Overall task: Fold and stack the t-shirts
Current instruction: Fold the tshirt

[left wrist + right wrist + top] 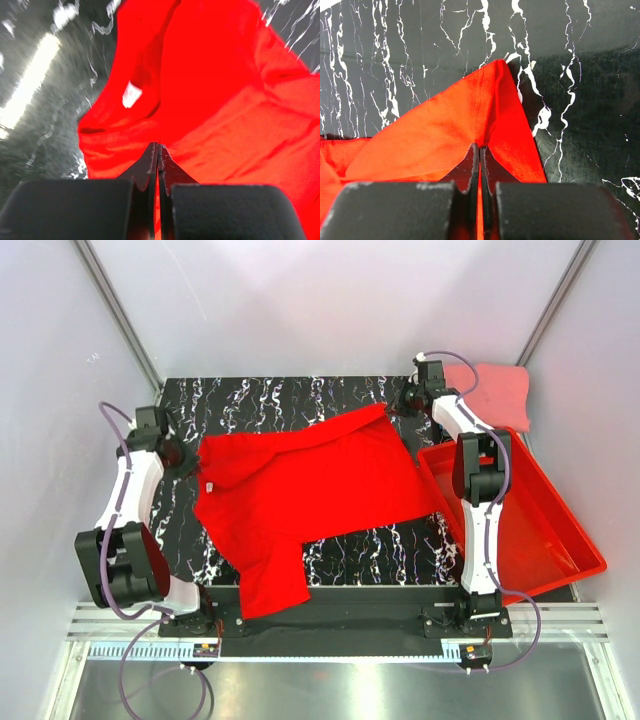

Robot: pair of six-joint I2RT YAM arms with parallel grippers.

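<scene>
Black, white-veined table (300,400) inside white walls: one bright red t-shirt (320,485) lies spread across its middle, a sleeve trailing toward the near edge. Its left edge, near the white label (131,94), is pinched in the left gripper (158,146), and its far right corner is pinched in the right gripper (480,146). One salmon-pink t-shirt (500,390) lies at the far right corner, beyond the red bin (545,530)

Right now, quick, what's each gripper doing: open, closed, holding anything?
Left gripper: closed, pinching the edge of the red t-shirt.
Right gripper: closed, pinching the same red t-shirt near a corner.
</scene>
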